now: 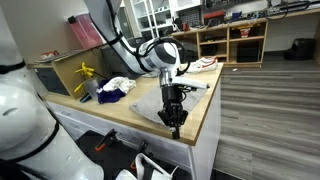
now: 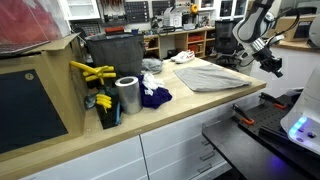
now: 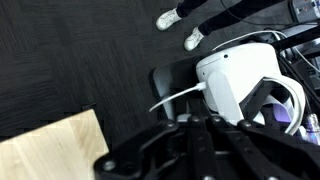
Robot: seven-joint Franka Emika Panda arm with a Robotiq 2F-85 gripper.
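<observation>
- Workshop room with shelves [image 1: 225, 40] along the back wall. In an exterior view, a wooden counter [image 1: 105, 110] carries a grey cloth [image 1: 148, 105], which lies flat near the counter's end.
- Same view: the gripper [image 1: 176, 122] points down past the counter's edge, clear of the cloth. A blue rag [image 1: 110, 93] lies farther along the counter.
- In an exterior view, the gripper [image 2: 272, 66] hangs past the end of the counter [image 2: 190, 100], apart from the cloth [image 2: 210, 73].
- Same view: a can [image 2: 127, 95] stands just beside the blue rag [image 2: 153, 97], with a black bin [image 2: 112, 50] behind both.
- Wrist view: dark floor [image 3: 70, 60], the counter corner [image 3: 55, 148] at lower left and a white housing [image 3: 235, 80] at right. The gripper [image 3: 205, 150] shows only as a dark mass, but an exterior view shows the fingers closed.
</observation>
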